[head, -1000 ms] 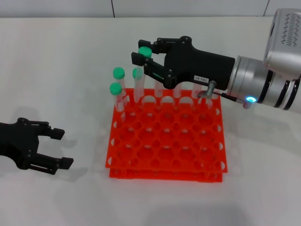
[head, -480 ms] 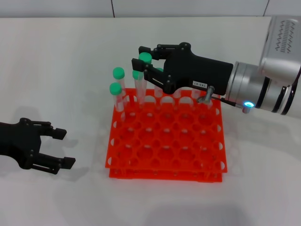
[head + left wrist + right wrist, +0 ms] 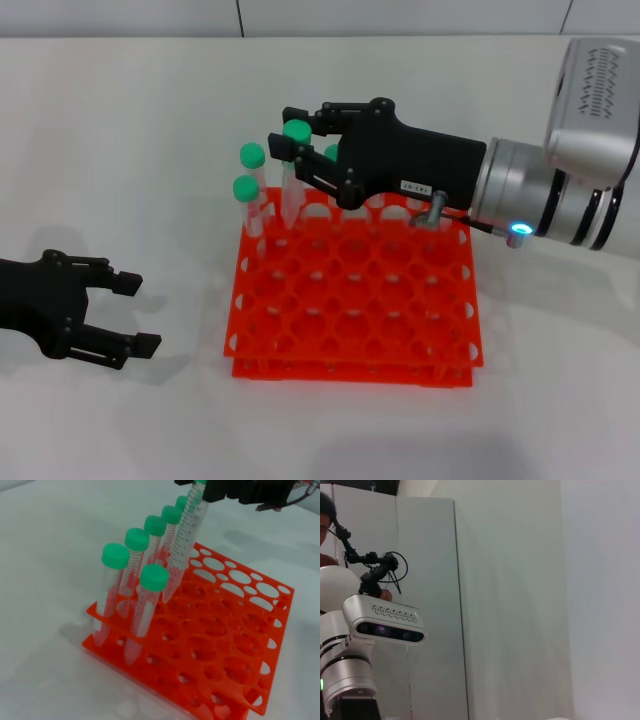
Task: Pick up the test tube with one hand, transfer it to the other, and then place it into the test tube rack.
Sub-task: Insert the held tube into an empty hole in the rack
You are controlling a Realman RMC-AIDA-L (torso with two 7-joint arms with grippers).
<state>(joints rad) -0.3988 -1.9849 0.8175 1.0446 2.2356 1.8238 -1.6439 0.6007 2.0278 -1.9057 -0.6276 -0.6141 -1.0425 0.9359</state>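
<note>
We see the right pincer point(image 3: 290, 146) reaching over the test tube rack point(image 3: 352, 300), clenched on the test tube point(image 3: 294, 175); the left pincer point(image 3: 128, 315) hovers released above the bench point(image 3: 120, 130).

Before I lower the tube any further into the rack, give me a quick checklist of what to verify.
1. Right gripper shut on the test tube: ok.
2. Tube tip over a hole in the test tube rack: ok, seen from the left wrist.
3. Tube upright: not ok, tilted.
4. Clearance from neighbouring tubes: cannot tell, very close.
5. Left gripper clear of rack: ok, open beside it.
</note>
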